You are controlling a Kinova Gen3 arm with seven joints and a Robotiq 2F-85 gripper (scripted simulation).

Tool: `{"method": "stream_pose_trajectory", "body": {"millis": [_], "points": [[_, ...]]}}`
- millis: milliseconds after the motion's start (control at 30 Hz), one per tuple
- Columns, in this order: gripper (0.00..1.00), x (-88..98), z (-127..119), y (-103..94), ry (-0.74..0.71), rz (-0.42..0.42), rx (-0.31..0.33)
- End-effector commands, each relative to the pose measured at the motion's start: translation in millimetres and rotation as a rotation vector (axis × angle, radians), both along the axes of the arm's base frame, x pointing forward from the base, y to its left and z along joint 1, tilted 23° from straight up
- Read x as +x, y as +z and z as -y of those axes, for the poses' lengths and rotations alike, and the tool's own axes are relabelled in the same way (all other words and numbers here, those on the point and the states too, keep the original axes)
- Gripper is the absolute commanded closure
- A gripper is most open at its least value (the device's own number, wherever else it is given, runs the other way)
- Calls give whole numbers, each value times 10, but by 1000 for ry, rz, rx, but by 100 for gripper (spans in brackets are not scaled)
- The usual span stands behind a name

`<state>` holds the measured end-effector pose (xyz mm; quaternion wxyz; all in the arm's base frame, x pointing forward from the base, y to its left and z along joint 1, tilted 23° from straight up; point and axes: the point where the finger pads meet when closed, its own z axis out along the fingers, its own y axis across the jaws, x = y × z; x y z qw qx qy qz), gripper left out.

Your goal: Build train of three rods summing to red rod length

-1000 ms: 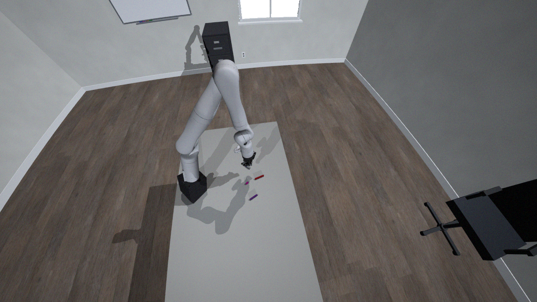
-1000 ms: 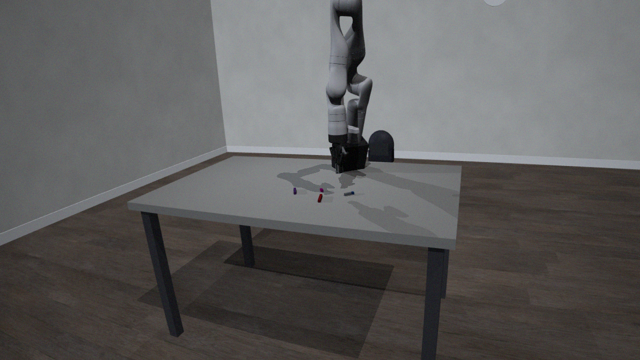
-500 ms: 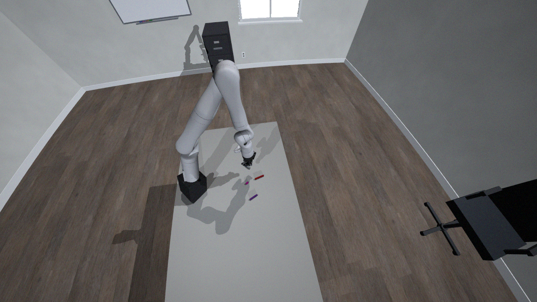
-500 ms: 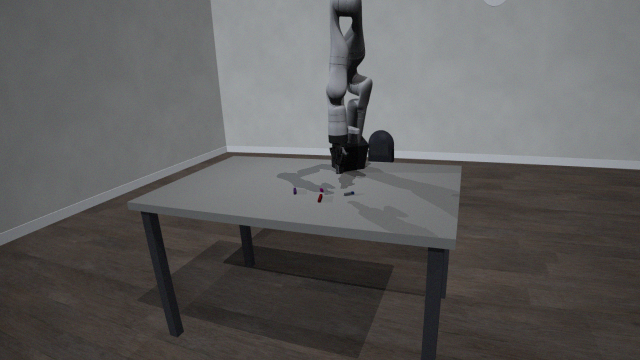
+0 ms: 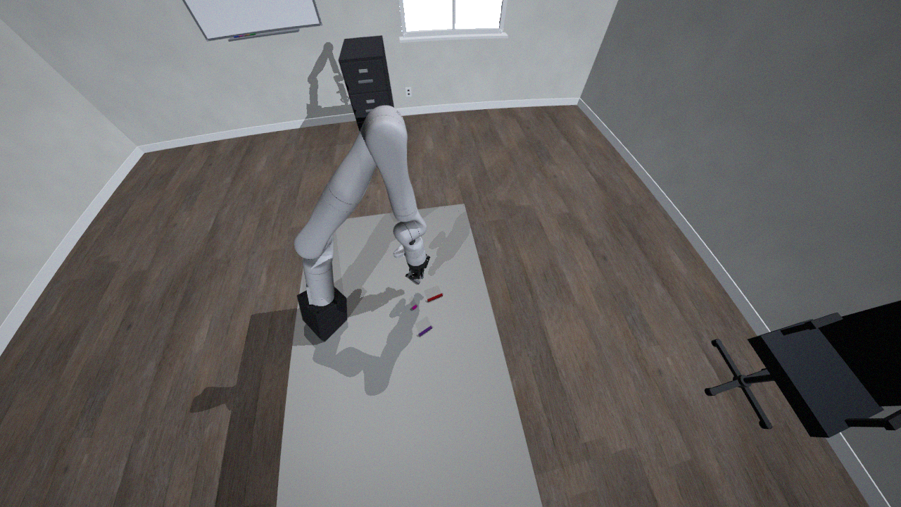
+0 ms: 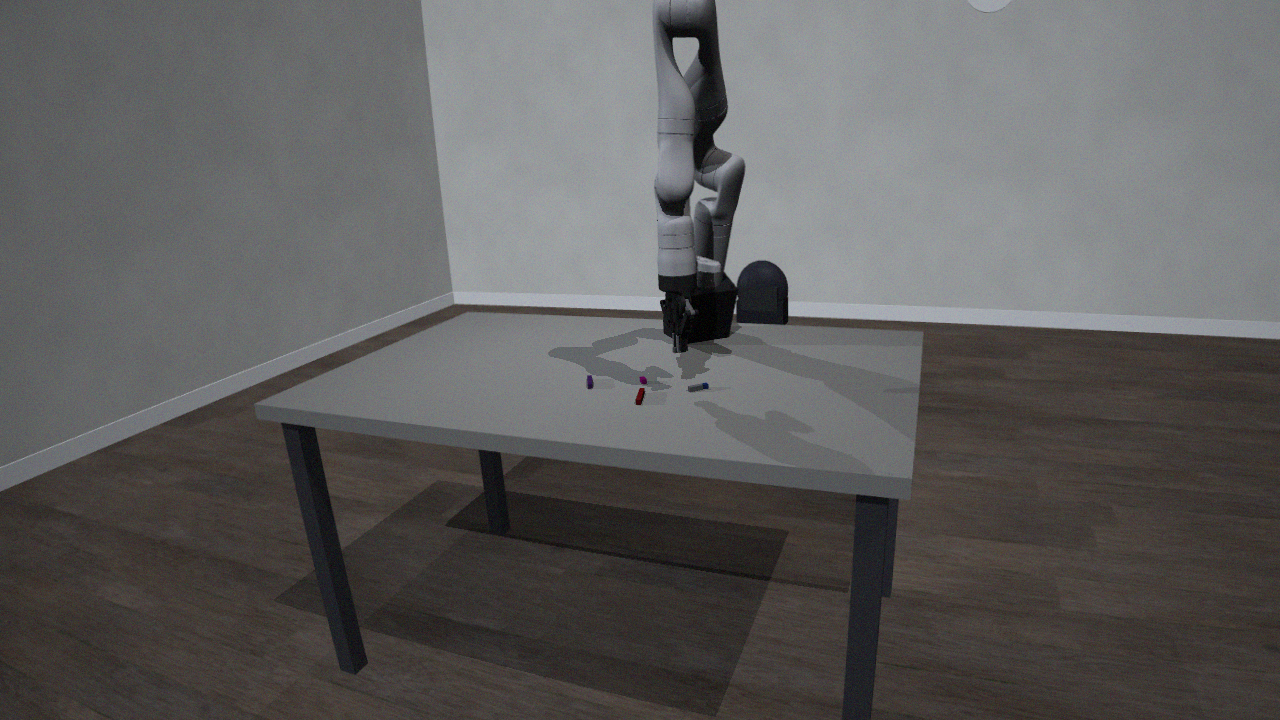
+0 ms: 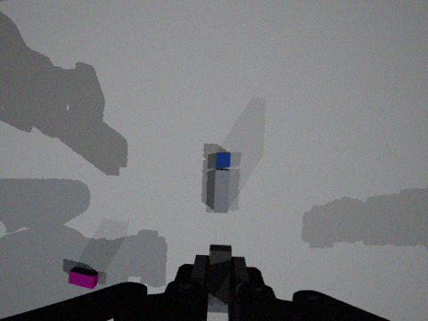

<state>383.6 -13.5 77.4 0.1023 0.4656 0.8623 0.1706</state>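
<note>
My gripper (image 5: 415, 277) hangs above the table, shut on a small grey rod (image 7: 220, 257) that stands upright between the fingertips. In the wrist view another grey rod (image 7: 220, 191) lies flat ahead of the fingers, with a blue rod (image 7: 223, 160) at its far end, in one line. This pair also shows in the exterior view (image 6: 698, 387), to the right of my gripper (image 6: 680, 344). The red rod (image 5: 434, 296) (image 6: 640, 395) lies apart from them. A magenta rod (image 7: 82, 277) (image 5: 414, 307) lies at the lower left of the wrist view.
A purple rod (image 5: 424, 330) (image 6: 589, 382) lies farther from the pair, beyond the magenta and red rods. The arm's black base (image 5: 322, 313) stands at the table's edge. A filing cabinet (image 5: 365, 75) and a chair (image 5: 818, 372) stand off the table.
</note>
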Motion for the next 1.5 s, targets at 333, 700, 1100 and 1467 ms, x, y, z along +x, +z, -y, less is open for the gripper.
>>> {"method": "stream_pose_trajectory", "body": {"millis": [333,700,1100,1467], "points": [[95,22,2,-104,-8,-4,4],[95,36,-10,-149,-7,-5,5],[95,74,-32,-246,-7,-5,5],[95,133,-65,-394,-8,-5,4]]}}
